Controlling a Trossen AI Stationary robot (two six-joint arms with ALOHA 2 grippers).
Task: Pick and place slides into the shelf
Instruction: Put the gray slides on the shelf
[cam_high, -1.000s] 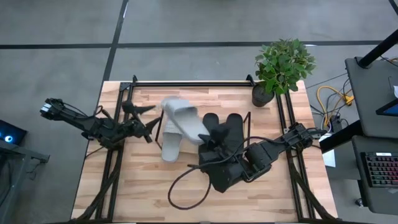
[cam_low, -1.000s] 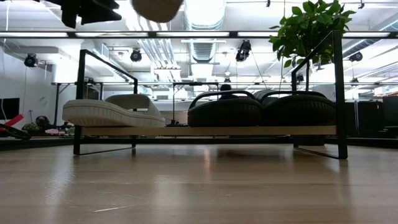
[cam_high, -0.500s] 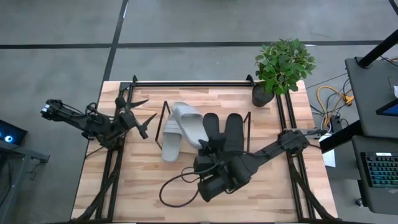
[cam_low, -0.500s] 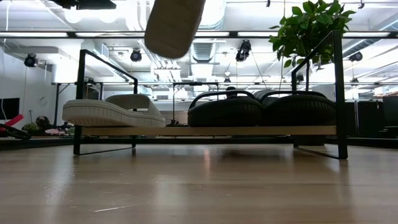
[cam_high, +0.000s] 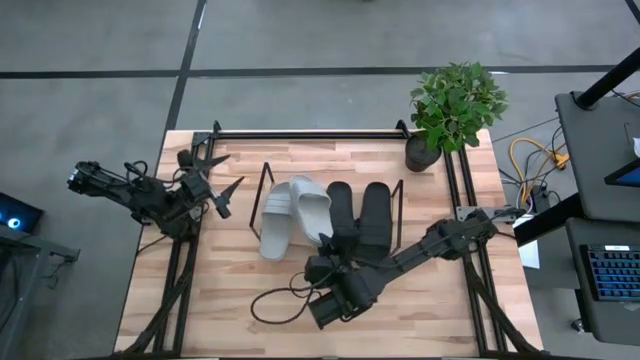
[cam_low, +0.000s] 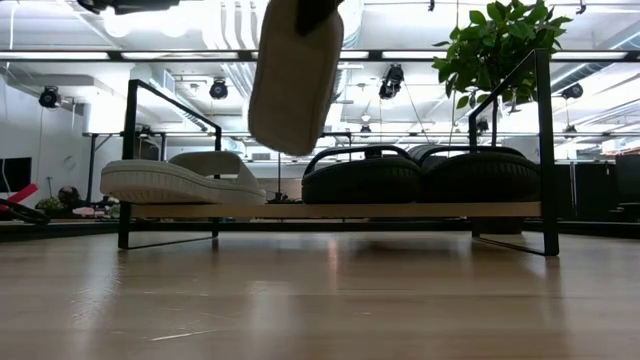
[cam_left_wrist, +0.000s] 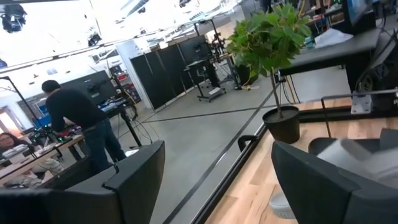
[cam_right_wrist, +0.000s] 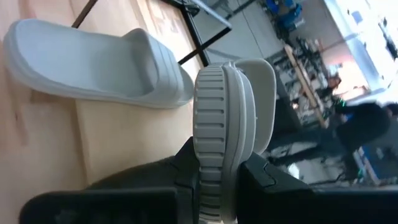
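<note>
One light grey slide (cam_high: 274, 226) lies sole down on the shelf (cam_low: 330, 210), at its left end. Two black slides (cam_high: 342, 214) (cam_high: 376, 214) lie side by side on its right half. A second grey slide (cam_high: 312, 204) hangs in the air over the gap between them, also seen in the low view (cam_low: 295, 75), with my right gripper (cam_high: 325, 240) shut on it. My left gripper (cam_high: 216, 186) hovers open beyond the shelf's left end, holding nothing. My right gripper pinches the grey slide's near end (cam_right_wrist: 212, 163) between its two fingers, one on the ridged sole side and one on the footbed side. The fingers slant down from the table's near side, along the slide. The slide is lifted clear, strap end (cam_right_wrist: 261, 81) lowest, sole toward the near edge.
A potted plant (cam_high: 455, 105) stands at the far right corner. A black cable loop (cam_high: 280, 305) lies on the tabletop near the front. Black rail frames (cam_high: 300, 132) run along the far edge and both sides. A person (cam_left_wrist: 81, 124) stands in the room beyond.
My right gripper has come down toward the shelf and rolled, carrying the grey slide. The slide has turned from lying across the shelf to pointing the same way as the others, and now hangs lower. My left gripper has rolled and drawn back slightly toward the table's left edge.
</note>
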